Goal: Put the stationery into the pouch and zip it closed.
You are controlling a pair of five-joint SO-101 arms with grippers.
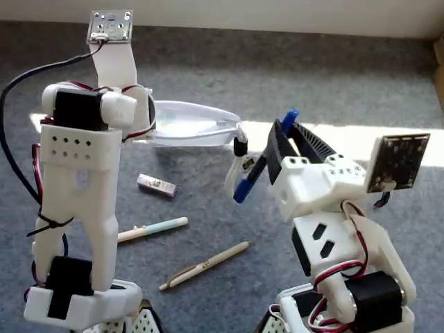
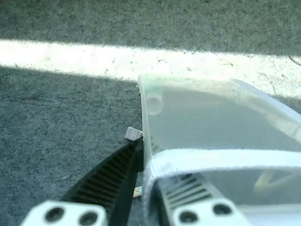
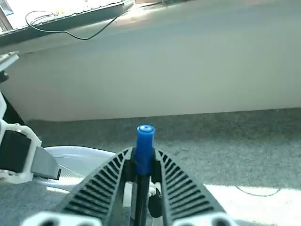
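Observation:
A clear pouch (image 1: 198, 125) is held above the grey carpet with its mouth open. My left gripper (image 1: 148, 123) is shut on its near end; in the left wrist view the black fingers (image 2: 113, 174) pinch the pouch rim (image 2: 146, 141). My right gripper (image 1: 286, 130) is shut on a blue pen (image 1: 251, 179), held tilted in the air just right of the pouch mouth. In the right wrist view the blue pen (image 3: 145, 143) stands upright between the fingers (image 3: 106, 181), with the pouch (image 3: 80, 155) at the lower left.
On the carpet in front of the pouch lie a small eraser (image 1: 156, 185), a pale pen with a light-blue end (image 1: 154, 227) and a beige pen (image 1: 205, 265). A white piece with a black tip (image 1: 240, 156) sits beside the blue pen. A wall (image 3: 164, 70) rises behind the carpet.

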